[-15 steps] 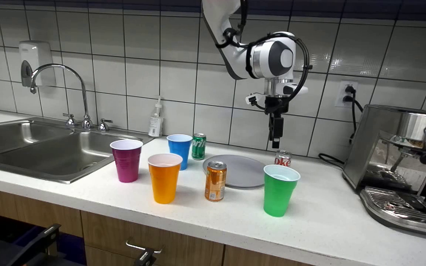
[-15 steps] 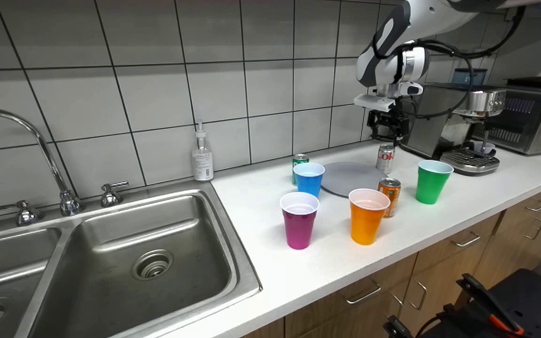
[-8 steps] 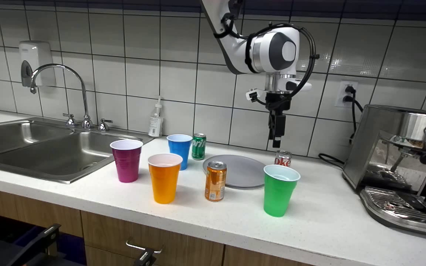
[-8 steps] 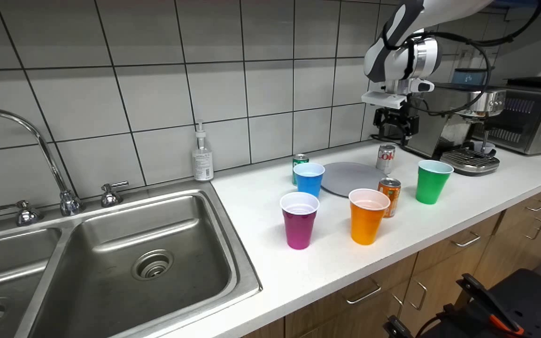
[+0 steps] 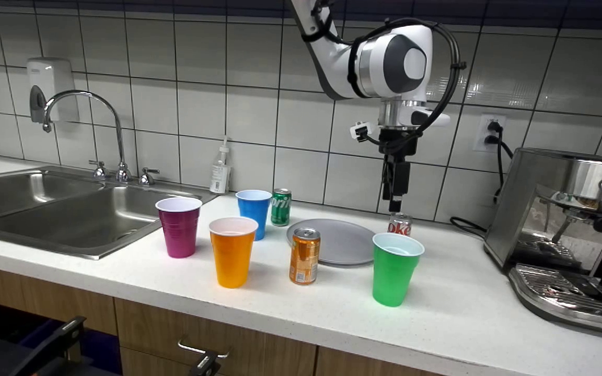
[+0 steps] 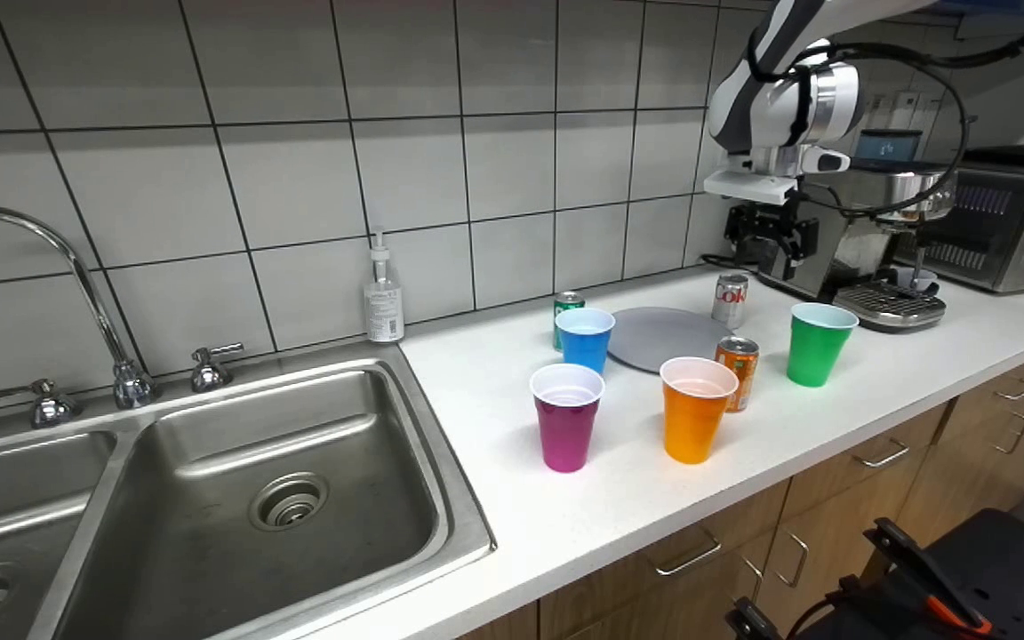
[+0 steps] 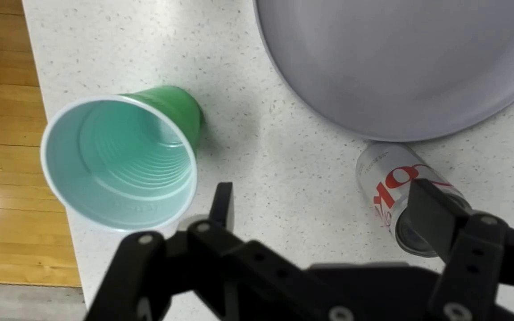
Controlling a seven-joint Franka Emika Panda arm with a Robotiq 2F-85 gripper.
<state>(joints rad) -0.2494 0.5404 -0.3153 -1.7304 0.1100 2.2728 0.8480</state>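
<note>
My gripper [image 7: 321, 196] hangs open above the counter, nothing between its fingers. Under the right-hand finger in the wrist view stands a silver Coke can [image 7: 388, 178], partly hidden by it; the gap between them is hard to judge. At left in that view is an upright green cup [image 7: 183, 109], looking empty, and at the top a round grey plate [image 7: 395, 67]. In an exterior view the gripper [image 5: 396, 201] appears just over the Coke can [image 5: 399, 225]. An orange can [image 5: 304, 257] stands in front of the plate.
Orange [image 6: 694, 422], purple [image 6: 565, 436] and blue [image 6: 592, 347] cups and a green Sprite can [image 5: 281, 208] stand toward the sink [image 6: 468, 538]. A coffee machine [image 5: 528, 183] is at right, the tiled wall [image 5: 301, 120] behind. A soap bottle [image 6: 384, 307] stands by the sink.
My gripper has shifted to the right in one exterior view, staying open and at about the same level over the counter. The cups, cans and plate have not moved.
</note>
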